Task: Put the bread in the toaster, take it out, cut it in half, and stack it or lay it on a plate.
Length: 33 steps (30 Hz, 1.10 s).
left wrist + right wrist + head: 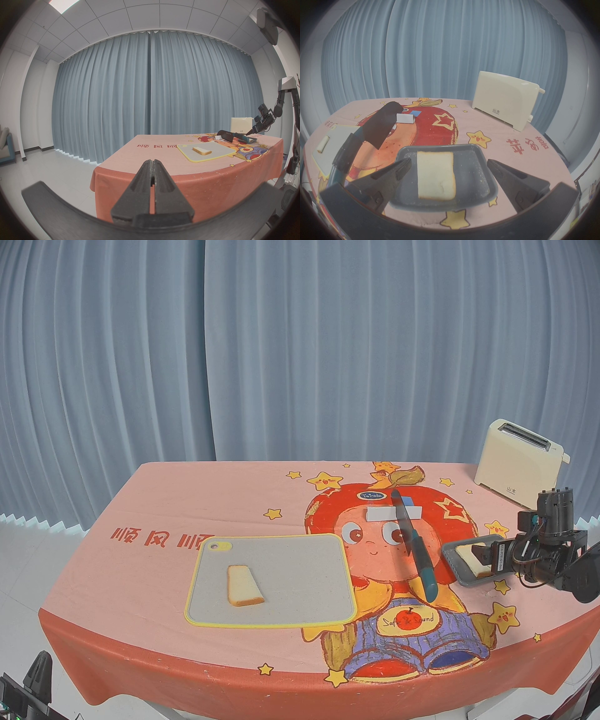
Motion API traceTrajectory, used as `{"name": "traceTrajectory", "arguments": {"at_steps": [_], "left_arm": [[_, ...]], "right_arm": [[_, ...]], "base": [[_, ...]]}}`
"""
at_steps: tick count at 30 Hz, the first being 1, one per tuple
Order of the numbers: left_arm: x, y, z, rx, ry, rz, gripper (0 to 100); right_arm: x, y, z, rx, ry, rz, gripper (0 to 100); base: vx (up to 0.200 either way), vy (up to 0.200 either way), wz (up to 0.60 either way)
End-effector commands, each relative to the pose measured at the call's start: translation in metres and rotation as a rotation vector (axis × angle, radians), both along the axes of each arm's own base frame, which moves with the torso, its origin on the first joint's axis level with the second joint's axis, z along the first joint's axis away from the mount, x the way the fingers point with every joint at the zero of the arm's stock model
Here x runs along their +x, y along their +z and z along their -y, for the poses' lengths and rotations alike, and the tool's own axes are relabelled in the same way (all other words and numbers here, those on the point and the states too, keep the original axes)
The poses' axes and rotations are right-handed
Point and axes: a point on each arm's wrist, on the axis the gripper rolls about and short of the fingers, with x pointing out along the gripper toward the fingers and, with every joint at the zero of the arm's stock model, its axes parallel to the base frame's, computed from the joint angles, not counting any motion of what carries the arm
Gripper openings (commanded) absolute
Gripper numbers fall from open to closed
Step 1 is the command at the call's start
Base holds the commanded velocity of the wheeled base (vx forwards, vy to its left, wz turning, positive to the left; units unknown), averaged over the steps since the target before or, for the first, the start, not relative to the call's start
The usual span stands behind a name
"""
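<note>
My right gripper (448, 165), fingers wide, straddles the pale bread half (436, 175) lying in the dark grey rectangular plate (476, 178): released, I judge. Second half (244, 585) on yellow-rimmed grey cutting board (300, 577). Left gripper (152, 178) closed, idle.

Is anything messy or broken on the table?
Nothing looks spilled or broken. The knife lies slanted, its blade across a small white block. One bread half sits on the cutting board, the other half on the plate.

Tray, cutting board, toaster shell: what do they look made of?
Tray: dark grey, matte, speckled; likely coated metal or plastic.
Cutting board: grey matte slab, yellow rim, hang hole; probably plastic.
Toaster: cream, smooth, faint sheen; looks like moulded plastic, possibly painted metal.
</note>
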Motion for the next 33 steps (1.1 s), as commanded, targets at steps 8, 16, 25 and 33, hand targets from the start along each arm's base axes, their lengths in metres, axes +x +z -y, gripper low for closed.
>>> {"name": "traceTrajectory", "arguments": {"at_steps": [8, 16, 25, 33], "left_arm": [[0.001, -0.005, 0.0, 0.0, -0.001, -0.019, 0], [0.001, -0.005, 0.0, 0.0, -0.001, -0.019, 0], [0.001, -0.005, 0.0, 0.0, -0.001, -0.019, 0], [0.001, -0.005, 0.0, 0.0, -0.001, -0.019, 0]], "right_arm": [[-0.02, 0.012, 0.003, 0.027, -0.016, 0.047, 100], [-0.04, 0.037, -0.005, 0.056, 0.039, 0.199, 100], [-0.054, 0.039, -0.008, 0.056, 0.071, 0.212, 100], [-0.054, 0.04, -0.007, 0.068, 0.074, 0.227, 100]], "base": [[0.0, 0.0, 0.0], [0.0, 0.0, 0.0], [0.0, 0.0, 0.0], [0.0, 0.0, 0.0]]}}
